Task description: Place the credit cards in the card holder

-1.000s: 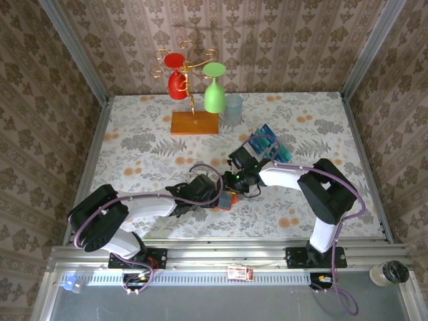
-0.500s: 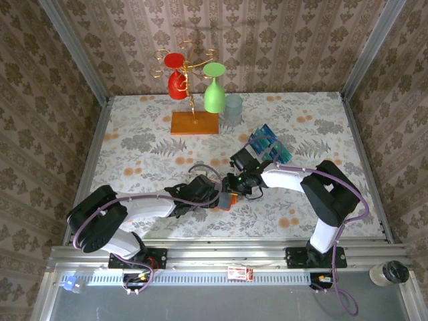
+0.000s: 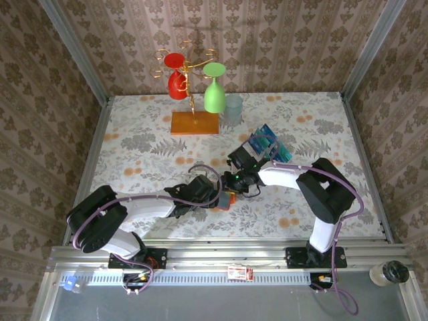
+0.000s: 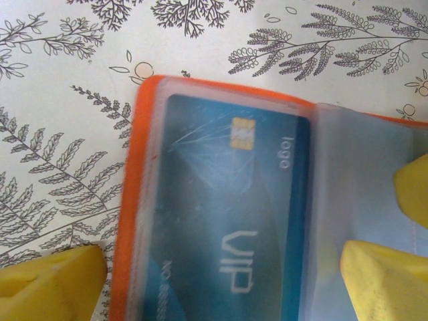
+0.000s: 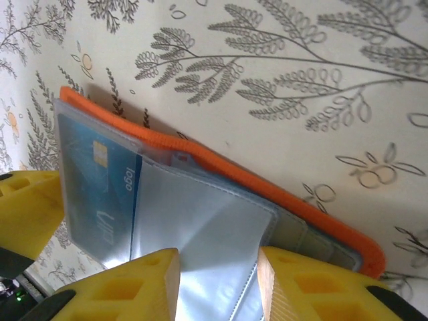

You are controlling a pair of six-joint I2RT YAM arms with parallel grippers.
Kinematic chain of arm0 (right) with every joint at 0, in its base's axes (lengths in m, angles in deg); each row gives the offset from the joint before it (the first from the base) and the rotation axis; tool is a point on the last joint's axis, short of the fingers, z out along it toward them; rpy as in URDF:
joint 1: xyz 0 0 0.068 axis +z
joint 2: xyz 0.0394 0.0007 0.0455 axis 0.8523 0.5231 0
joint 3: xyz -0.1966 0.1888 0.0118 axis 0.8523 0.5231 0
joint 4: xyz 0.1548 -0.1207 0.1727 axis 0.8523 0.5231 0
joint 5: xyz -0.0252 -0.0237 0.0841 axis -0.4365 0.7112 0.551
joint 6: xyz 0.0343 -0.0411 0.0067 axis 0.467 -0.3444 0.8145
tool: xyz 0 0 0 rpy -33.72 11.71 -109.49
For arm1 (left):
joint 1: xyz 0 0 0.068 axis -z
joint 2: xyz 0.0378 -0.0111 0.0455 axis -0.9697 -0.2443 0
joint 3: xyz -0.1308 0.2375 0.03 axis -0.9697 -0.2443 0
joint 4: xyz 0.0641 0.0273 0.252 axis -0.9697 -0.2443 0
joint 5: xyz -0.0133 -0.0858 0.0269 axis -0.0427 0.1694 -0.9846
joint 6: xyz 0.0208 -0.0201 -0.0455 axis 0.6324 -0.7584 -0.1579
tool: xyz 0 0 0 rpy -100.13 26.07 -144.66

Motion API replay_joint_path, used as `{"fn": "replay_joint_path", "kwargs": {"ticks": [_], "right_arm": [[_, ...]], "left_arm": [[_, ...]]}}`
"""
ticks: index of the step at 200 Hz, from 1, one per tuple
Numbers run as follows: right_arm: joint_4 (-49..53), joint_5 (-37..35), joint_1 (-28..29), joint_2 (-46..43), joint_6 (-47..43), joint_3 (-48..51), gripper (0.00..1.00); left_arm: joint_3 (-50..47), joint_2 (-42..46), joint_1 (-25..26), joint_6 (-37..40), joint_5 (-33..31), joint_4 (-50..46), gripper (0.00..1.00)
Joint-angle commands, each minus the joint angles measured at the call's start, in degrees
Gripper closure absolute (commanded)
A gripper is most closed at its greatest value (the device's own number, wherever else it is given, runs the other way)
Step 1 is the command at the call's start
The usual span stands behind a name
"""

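Observation:
The card holder (image 4: 137, 200) lies open on the floral table, its orange rim (image 5: 267, 184) framing clear pockets. One blue credit card (image 4: 234, 221) marked "VIP" sits inside the left pocket (image 5: 100, 187). My left gripper (image 4: 224, 287) is open, with its yellow fingers (image 4: 50, 281) straddling that half. My right gripper (image 5: 217, 287) is open partway over a loose clear pocket leaf (image 5: 200, 227), which creases at its left finger (image 5: 127, 287). In the top view both grippers meet over the card holder (image 3: 229, 198). More credit cards (image 3: 266, 142) stand in a clear rack behind the right arm.
A wooden base (image 3: 194, 122) with a gold wire tree carries a red glass (image 3: 176, 80) and a green glass (image 3: 214, 93) at the back. A clear cup (image 3: 233, 107) stands beside it. Patterned walls close in the table on three sides.
Both arms stay over the card holder. The right arm has shifted only slightly, and the card holder has barely moved.

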Motion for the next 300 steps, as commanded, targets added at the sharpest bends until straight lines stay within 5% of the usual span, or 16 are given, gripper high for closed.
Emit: {"fn": "replay_joint_path", "kwargs": {"ticks": [1,71,170,300], "right_arm": [[-0.38,2.62,0.20,1.35,1.12,-1.97,0.66],[0.38,2.51,0.08,0.91,0.85,-2.64,0.69],[4.91,-1.76,0.24,2.33,-3.20,-2.99,0.94],[5.47,-0.27,1.88,5.93,-2.94,-7.56,0.95]], "left_arm": [[-2.49,-0.89,0.26,-1.65,1.69,-2.66,0.07],[-2.35,1.53,0.13,-1.46,1.38,-3.61,0.07],[-1.83,8.48,-2.39,0.63,1.23,-7.22,0.02],[-4.56,4.75,-3.07,0.72,2.17,-3.75,0.08]]}}
